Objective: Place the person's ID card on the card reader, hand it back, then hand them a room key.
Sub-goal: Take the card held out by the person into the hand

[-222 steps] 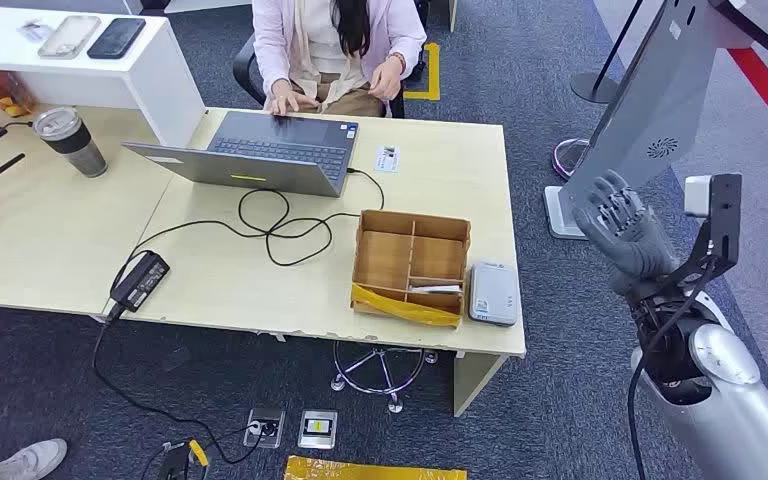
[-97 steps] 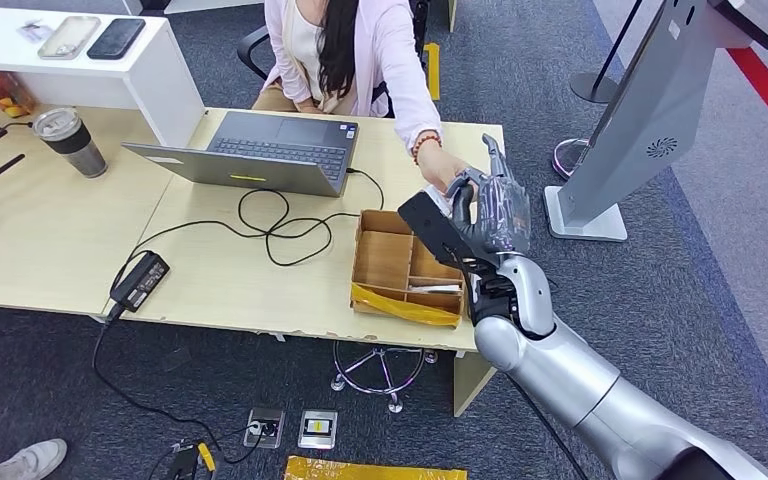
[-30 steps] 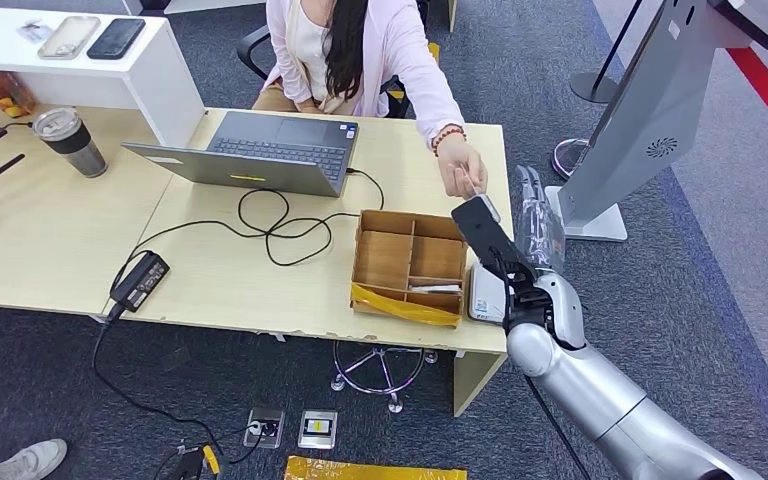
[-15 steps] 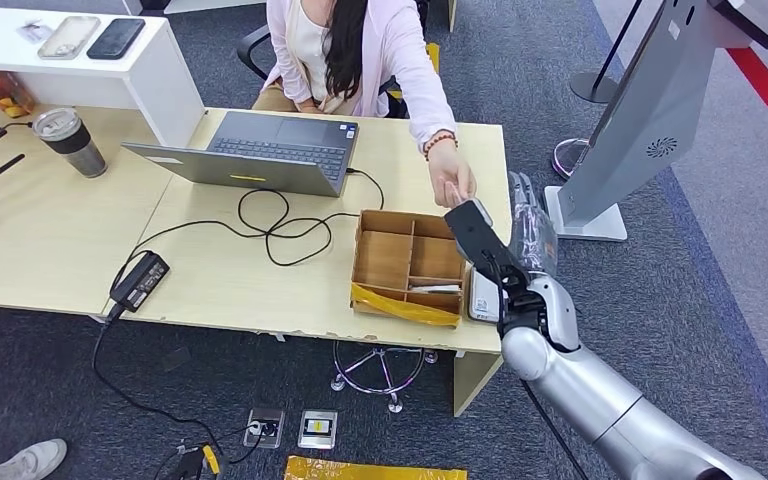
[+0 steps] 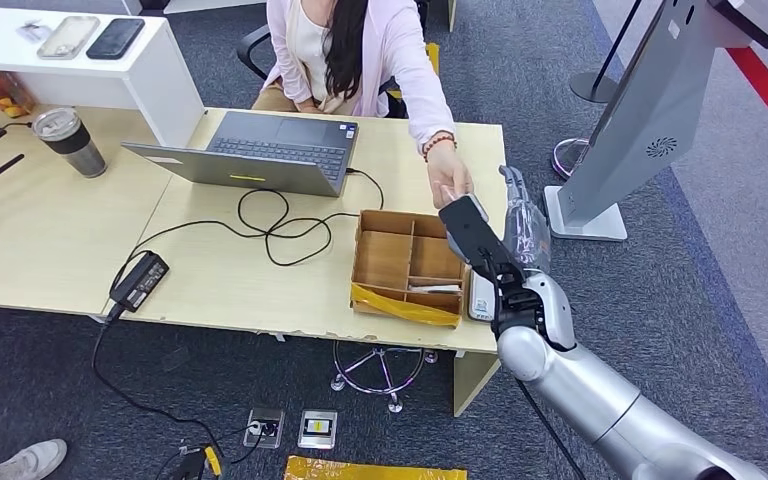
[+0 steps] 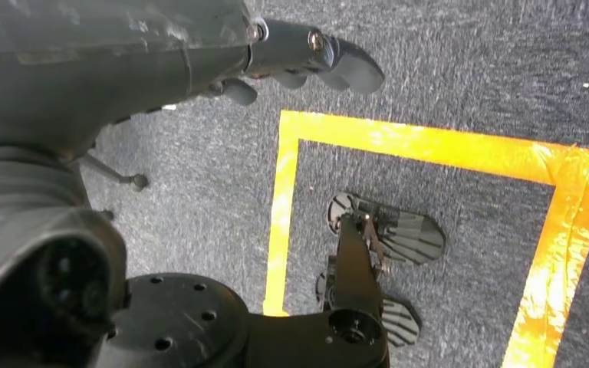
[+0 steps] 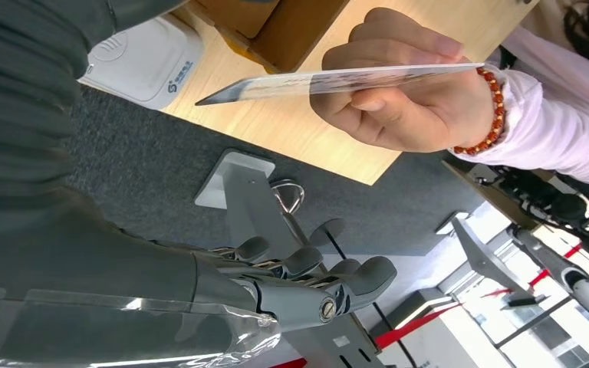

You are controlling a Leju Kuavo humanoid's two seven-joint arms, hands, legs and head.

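ID card (image 7: 330,79) held flat in the person's hand (image 7: 399,92), pinched between thumb and fingers, out over the tabletop (image 5: 60,240) edge near its right corner. Card apart from the right hand (image 7: 307,284); no contact. Right hand's fingers extended and spread, holding nothing, raised just off the tabletop's right end beside the person's hand. White card reader (image 7: 142,61) lies on the tabletop close to the corner, just beside the wooden divided tray (image 5: 410,265); in the head view it is mostly hidden behind the robot's wrist. Open laptop (image 5: 260,150) with black cable further left, lidded cup (image 5: 70,140) beyond that. Left hand (image 6: 307,65) hangs over grey carpet with yellow tape (image 6: 429,146), fingers extended open, nothing in it.
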